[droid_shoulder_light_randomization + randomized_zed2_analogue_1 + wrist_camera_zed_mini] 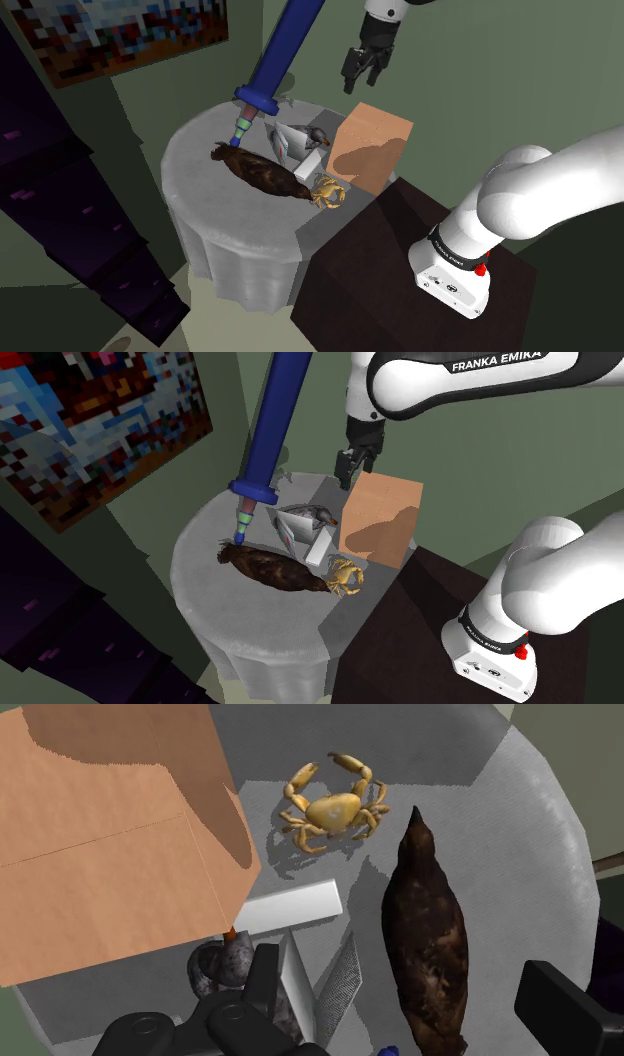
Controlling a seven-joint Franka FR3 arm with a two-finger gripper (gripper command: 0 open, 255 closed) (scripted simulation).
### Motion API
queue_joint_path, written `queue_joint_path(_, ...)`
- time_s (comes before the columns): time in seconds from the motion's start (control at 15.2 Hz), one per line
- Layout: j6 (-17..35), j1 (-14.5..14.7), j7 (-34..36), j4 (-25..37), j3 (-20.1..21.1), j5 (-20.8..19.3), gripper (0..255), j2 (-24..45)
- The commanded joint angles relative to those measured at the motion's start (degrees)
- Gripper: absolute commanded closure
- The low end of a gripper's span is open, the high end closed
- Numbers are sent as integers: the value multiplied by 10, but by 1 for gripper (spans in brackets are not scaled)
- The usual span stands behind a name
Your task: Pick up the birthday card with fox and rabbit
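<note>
Standing tented on the worktop (200, 175), your card (288, 140) is drawn as plain white and grey leaves. It is just beside the box (372, 140), on the box's face that is turned away from the stand (380, 245). I judge that it stays upright because its leaves splay apart. That leaves a thin upper fold as the likeliest place for you to pinch. A white slab (290, 909) lies at the card's foot, nearer the box's lower corner. I cannot tell whether it belongs to the card.

A small dark bird (225, 966) is tucked at the box's base, close against the card, so that side looks crowded. The crab (335, 807) sits near the box's corner, apart from the card. The brown lump (425, 944) lies beyond the card from the box, stretched roughly along the box's face. Farthest from the box, the blue tube (272, 422) leans steeply with its teal tip down on the worktop. You cannot see what props it up.

Your tool (362, 80) hangs above the box's top edge, well clear of everything, with its two fingers spread and gripping nothing. I'd say you have the whole descent yet to make. The box wall may limit how the fingers can straddle the fold.

Counted, you have one card, one slab, one box, one bird, one crab, one brown lump, one blue tube and one tool with two fingers.
</note>
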Motion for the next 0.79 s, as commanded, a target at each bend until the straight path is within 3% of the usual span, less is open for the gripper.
queue_joint_path(0.0,35,-2,-5,5,-5,-1,0,41)
queue_joint_path(0.73,167,-5,-25,104,-16,8,0,285)
